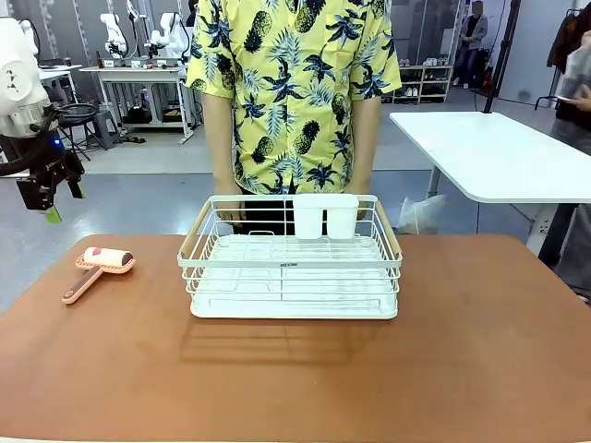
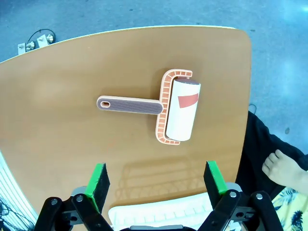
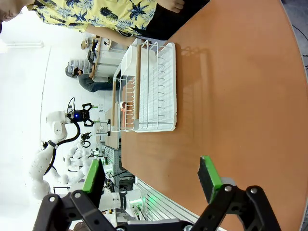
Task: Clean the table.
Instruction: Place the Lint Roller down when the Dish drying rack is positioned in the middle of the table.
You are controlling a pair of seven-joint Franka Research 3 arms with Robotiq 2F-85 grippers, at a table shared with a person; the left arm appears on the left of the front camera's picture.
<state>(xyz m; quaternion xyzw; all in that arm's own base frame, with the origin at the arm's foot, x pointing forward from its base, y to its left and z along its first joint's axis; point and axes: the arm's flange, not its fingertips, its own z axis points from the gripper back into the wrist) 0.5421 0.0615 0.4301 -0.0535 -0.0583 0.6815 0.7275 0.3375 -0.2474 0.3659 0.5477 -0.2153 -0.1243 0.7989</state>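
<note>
The reddish-brown table carries a pink lint roller near its left end and a white wire dish rack in the middle. My left gripper hangs open in the air above and left of the roller. In the left wrist view the roller lies flat on the table, straight ahead of the open left gripper, with nothing between the green pads. My right gripper is open too, hovering over bare table some way from the rack.
A person in a yellow patterned shirt stands at the far edge behind the rack, with a hand low beside it. Two white cups hang on the rack's far rail. A white-topped table stands at the back right.
</note>
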